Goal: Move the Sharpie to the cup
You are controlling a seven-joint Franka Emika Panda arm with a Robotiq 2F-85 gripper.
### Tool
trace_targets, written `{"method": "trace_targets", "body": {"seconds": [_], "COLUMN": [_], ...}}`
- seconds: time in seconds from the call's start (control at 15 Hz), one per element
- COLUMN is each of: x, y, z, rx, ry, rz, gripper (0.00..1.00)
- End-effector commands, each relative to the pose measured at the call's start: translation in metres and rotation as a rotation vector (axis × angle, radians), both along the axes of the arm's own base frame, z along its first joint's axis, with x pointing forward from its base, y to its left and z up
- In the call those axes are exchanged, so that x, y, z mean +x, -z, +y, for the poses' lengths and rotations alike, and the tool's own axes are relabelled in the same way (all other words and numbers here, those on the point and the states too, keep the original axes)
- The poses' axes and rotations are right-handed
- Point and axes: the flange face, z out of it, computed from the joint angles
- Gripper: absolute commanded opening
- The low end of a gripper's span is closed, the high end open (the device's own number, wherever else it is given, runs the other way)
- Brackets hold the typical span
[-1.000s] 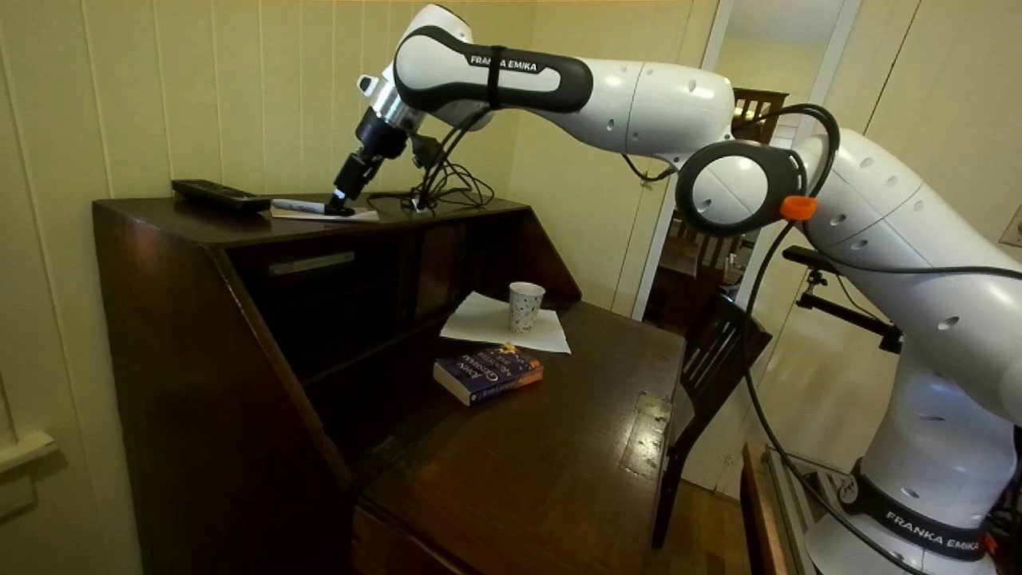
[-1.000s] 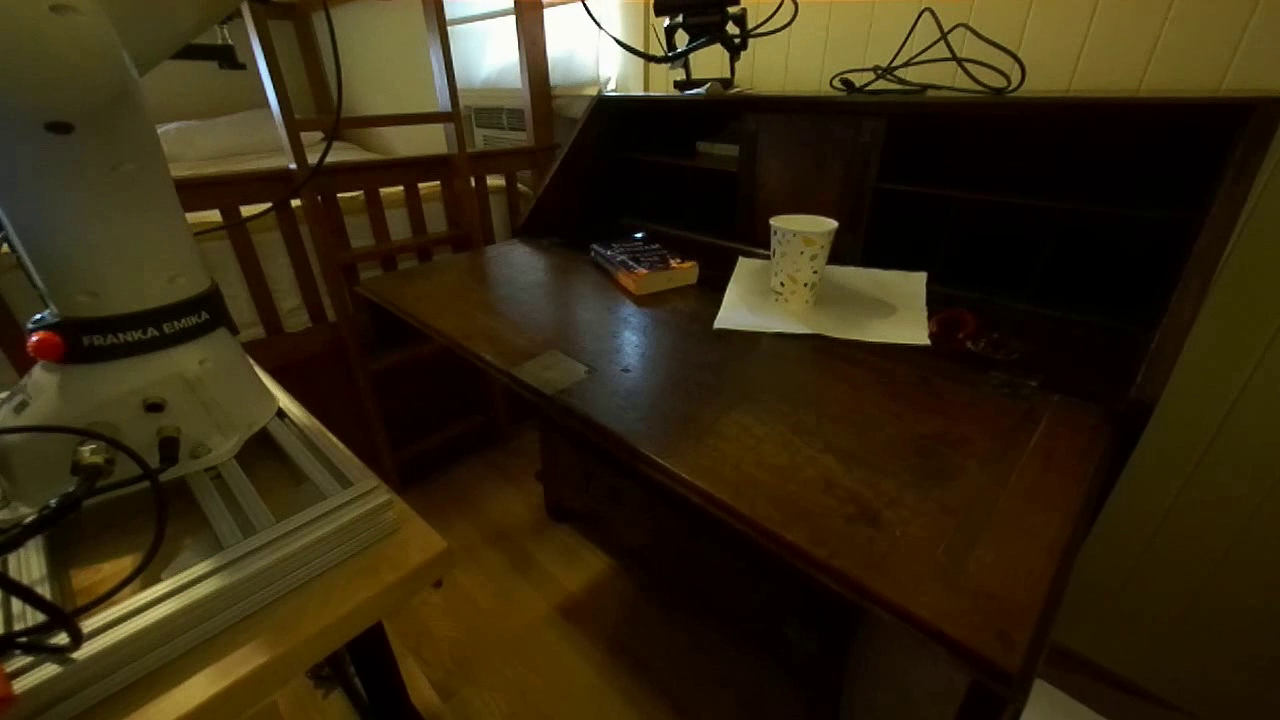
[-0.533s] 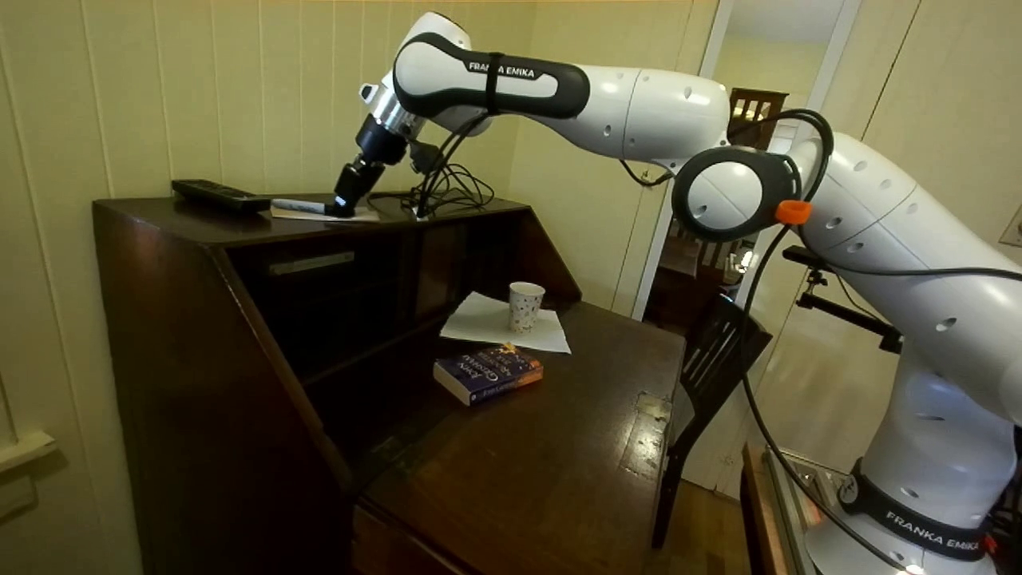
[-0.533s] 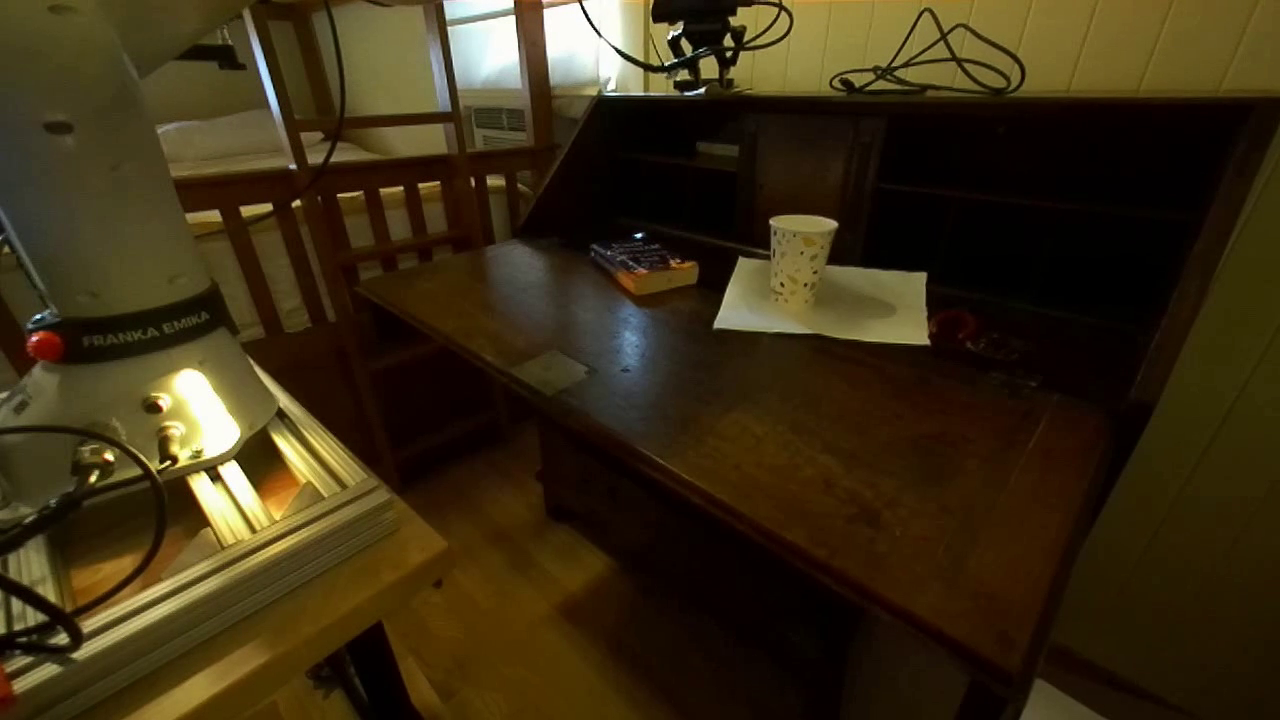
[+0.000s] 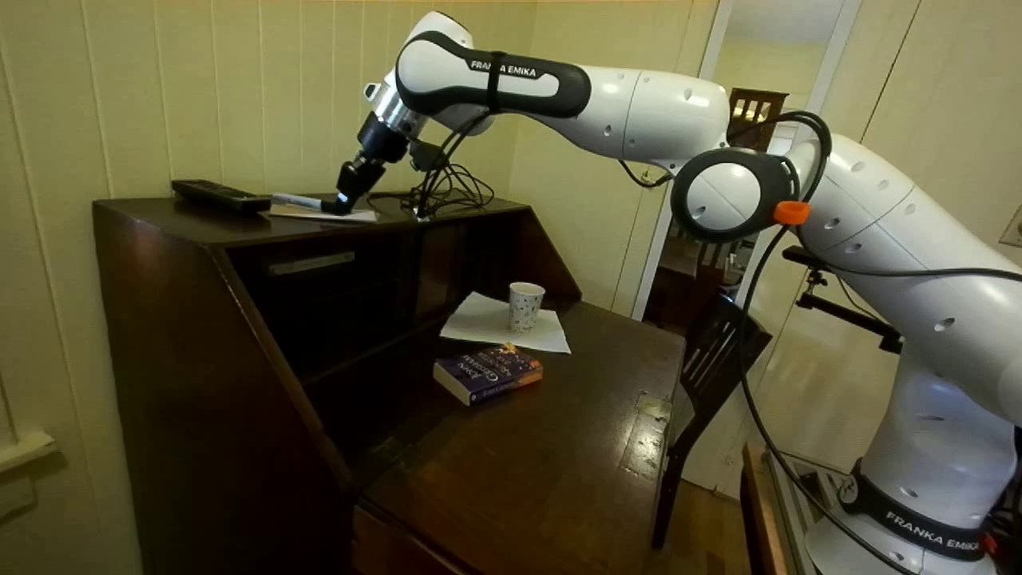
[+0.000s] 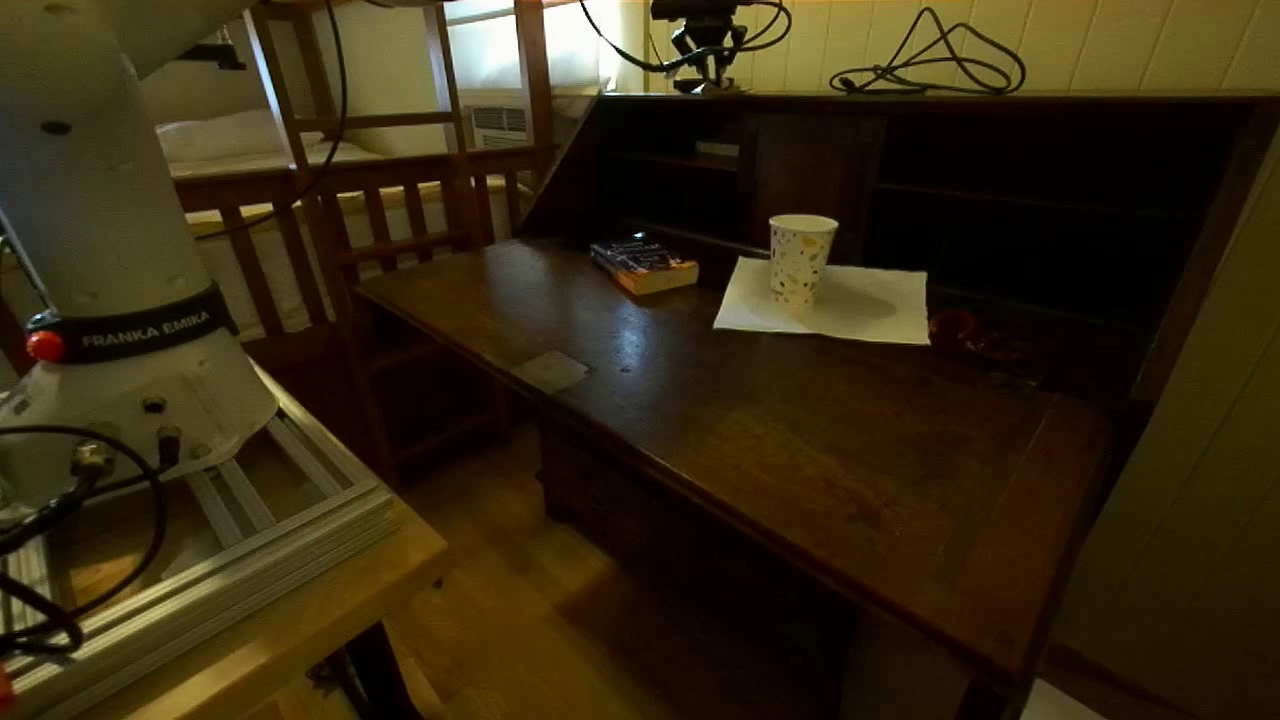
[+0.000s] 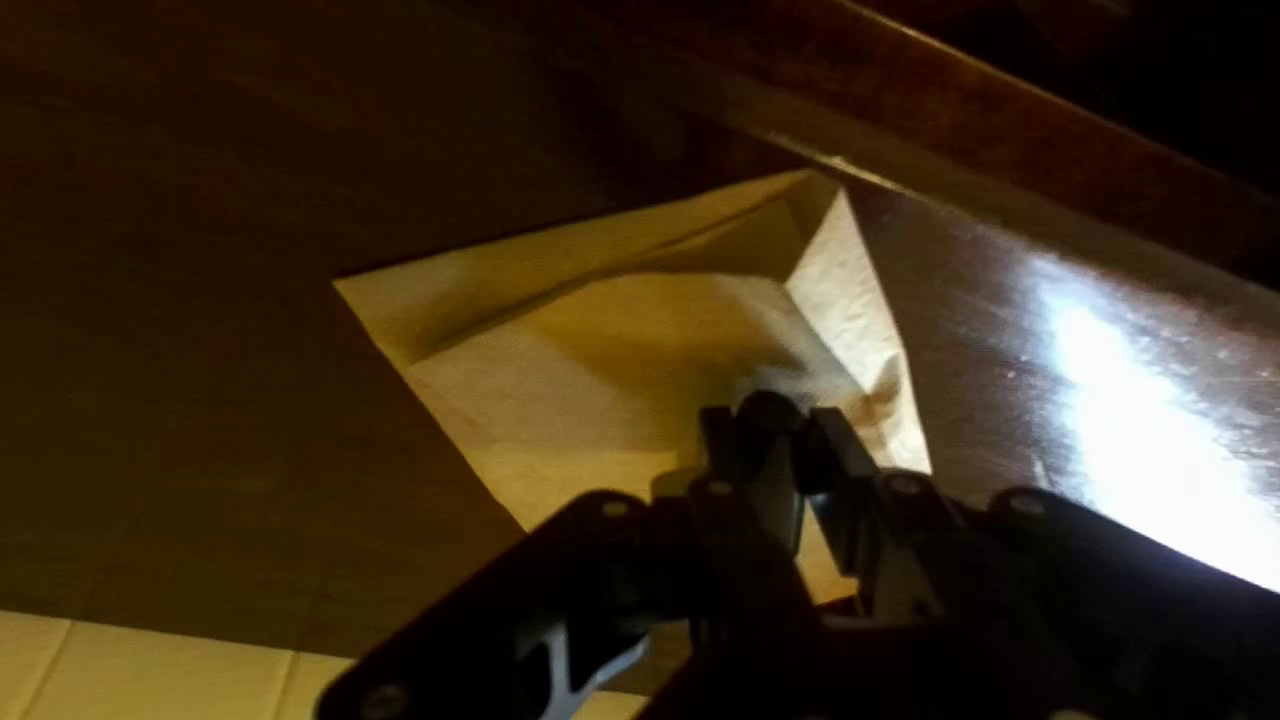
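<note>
Seemingly at the grasp step: clamping the slim grey marker pen (image 5: 300,202) in the black two-finger gripper (image 7: 773,430), on or just above creased pale paper (image 7: 590,400). Next, should lift, then carry to the speckled white paper cup (image 5: 526,308).

Glare whitens the desk (image 7: 1140,410) in the dim, blurry wrist view.
</note>
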Motion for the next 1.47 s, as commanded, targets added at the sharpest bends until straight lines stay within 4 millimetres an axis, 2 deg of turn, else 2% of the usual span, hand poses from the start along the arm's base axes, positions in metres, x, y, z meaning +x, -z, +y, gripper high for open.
{"method": "trace_targets", "body": {"seconds": [0.0,0.13,0.27,0.67,0.8,1.0,1.13,1.4], "x": [-0.001,-0.007,-0.018,-0.071,-0.089,-0.111,-0.122,-0.147], "y": [-0.014,-0.038,-0.061,-0.137,-0.148,-0.138,-0.121,-0.081], "z": [0.007,0.011,0.006,-0.069,-0.088,-0.111,-0.124,-0.164], "rx": [0.011,-0.003,-0.061,-0.375,-0.446,-0.478,-0.486,-0.528], "ry": [-0.011,-0.014,-0.005,0.084,0.107,0.145,0.172,0.276], "rz": [-0.02,-0.035,-0.002,0.151,0.232,0.398,0.512,0.72], "gripper": [0.05,0.05,0.05,0.05,0.05,0.05,0.05,0.05]}}
